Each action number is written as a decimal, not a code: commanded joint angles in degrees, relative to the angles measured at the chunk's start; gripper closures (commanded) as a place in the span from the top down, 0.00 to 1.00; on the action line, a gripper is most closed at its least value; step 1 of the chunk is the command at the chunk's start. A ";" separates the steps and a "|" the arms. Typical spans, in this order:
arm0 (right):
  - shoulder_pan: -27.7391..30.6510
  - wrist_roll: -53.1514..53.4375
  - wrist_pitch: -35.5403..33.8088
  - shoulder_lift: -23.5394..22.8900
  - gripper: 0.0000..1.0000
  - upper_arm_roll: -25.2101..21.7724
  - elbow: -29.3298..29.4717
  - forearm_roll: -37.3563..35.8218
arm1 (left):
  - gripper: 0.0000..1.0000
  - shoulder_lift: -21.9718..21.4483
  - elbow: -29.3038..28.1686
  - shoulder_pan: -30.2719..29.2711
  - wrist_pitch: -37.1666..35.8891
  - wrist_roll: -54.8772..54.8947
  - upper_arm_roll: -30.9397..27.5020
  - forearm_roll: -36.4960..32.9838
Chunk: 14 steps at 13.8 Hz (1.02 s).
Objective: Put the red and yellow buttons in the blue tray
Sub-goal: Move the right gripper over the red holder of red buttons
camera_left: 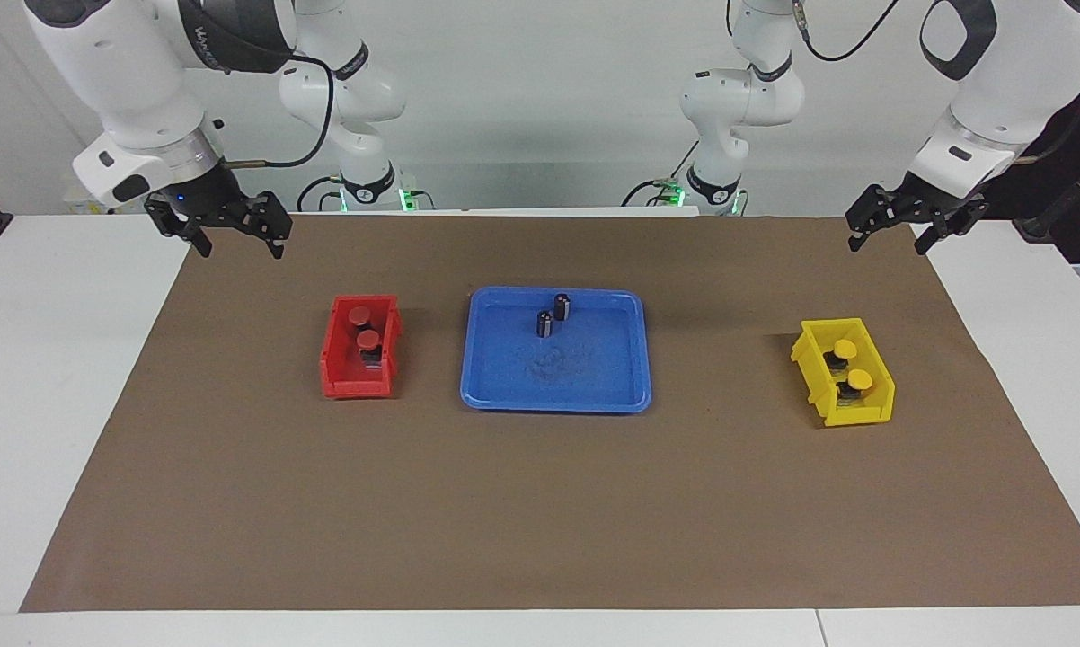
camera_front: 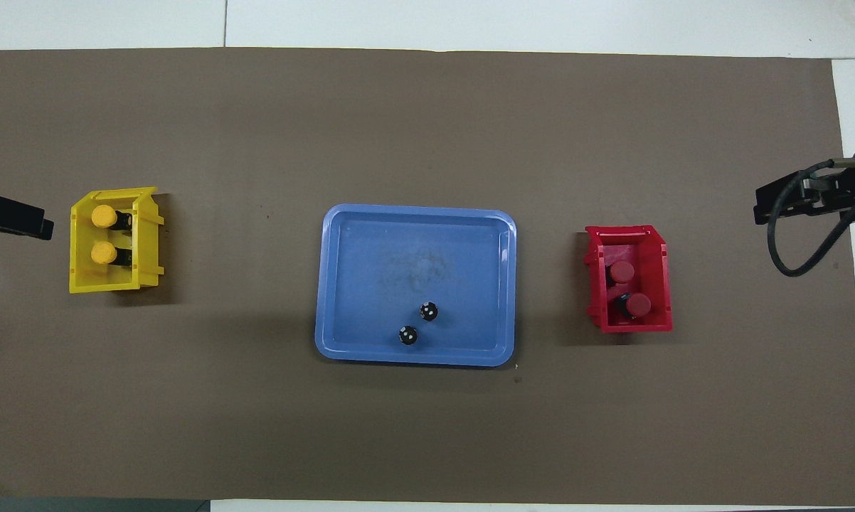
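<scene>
Red-capped push-buttons (camera_left: pixel 361 327) sit in the small red plastic bin (camera_left: pixel 358 385), yellow-capped ones (camera_left: pixel 848 361) in the yellow bin (camera_left: pixel 827 409), either side of the wide blue plastic tray (camera_left: pixel 594 382) holding two dark cylinders (camera_left: pixel 553 315). Both spread-fingered, empty, the right gripper (camera_left: pixel 234 238) and left gripper (camera_left: pixel 890 235) hang above the brown mat's (camera_left: pixel 540 512) opposite sides.

In the facing view you look from high across the table toward both robot bases, far enough back to take in the whole brown mat (camera_left: pixel 540 503) and the white tabletop (camera_left: pixel 46 404) round it. In the overhead view you look steeply down from above the robots' own end, the mat (camera_front: pixel 427 441) nearly filling the picture. Both views share the blue tray (camera_left: pixel 594 395) (camera_front: pixel 342 284), the red bin (camera_left: pixel 347 385) (camera_front: pixel 661 284) and the yellow bin (camera_left: pixel 814 364) (camera_front: pixel 79 277), turned half a turn between them, so the ends of the table swap sides for you
</scene>
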<state>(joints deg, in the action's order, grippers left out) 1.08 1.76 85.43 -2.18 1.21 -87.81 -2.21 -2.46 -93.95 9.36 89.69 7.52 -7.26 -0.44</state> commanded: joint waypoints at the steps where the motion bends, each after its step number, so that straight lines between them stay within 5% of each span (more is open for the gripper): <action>1: 0.24 0.44 -0.61 1.04 1.00 0.29 -1.13 -0.42 | 1.00 -1.50 -1.32 -0.31 -0.48 -0.05 -0.04 0.79; 6: -0.29 0.35 3.76 0.95 1.00 0.29 -2.53 3.87 | 1.00 -1.59 -1.15 0.39 -2.75 -0.14 0.14 0.79; 14: -8.11 -0.53 28.53 1.57 0.93 0.37 -22.73 3.88 | 1.00 -2.28 -2.81 -0.31 -0.67 -0.84 -0.04 0.79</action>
<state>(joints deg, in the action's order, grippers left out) -7.13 1.82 108.10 -2.36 1.66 -103.89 1.08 -2.59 -93.99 9.37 87.74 7.33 -7.25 -0.44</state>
